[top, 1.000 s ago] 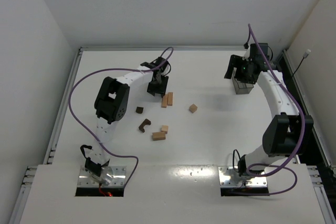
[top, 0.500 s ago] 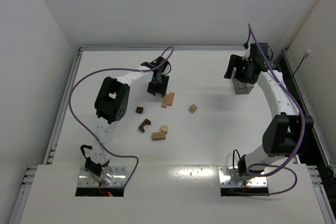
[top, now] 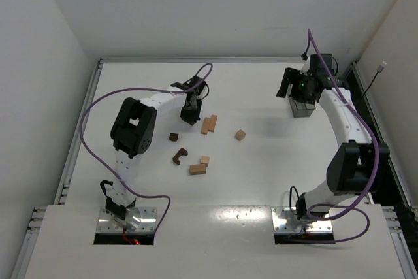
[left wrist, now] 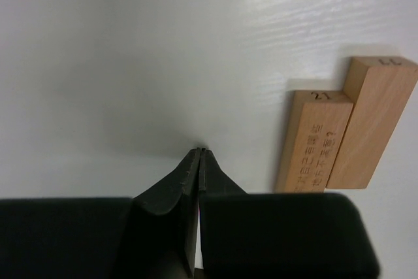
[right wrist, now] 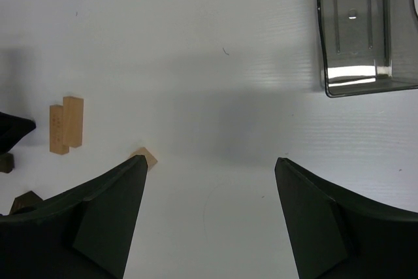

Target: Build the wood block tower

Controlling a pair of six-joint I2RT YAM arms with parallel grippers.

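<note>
Left jaws pressed together beside two tan bars [left wrist: 313, 142], right jaws spread near the dark plastic bin [right wrist: 366, 31].

Your white table [top: 261, 174] carries scattered blocks left of centre in the overhead view. Two tan bars [top: 208, 123] lie touching side by side, with a tan cube [top: 240, 134] to their right. Below left are a dark cube [top: 173, 137] and a dark notched piece [top: 179, 155]. A small tan block [top: 204, 160] sits just beside a longer tan block [top: 197, 170]. A dark translucent bin [top: 302, 110] stands at upper right.

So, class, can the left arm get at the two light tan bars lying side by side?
Probably yes: the left gripper is just beside the two tan bars, with nothing between them. Its jaws are shut, so they must open first.
</note>
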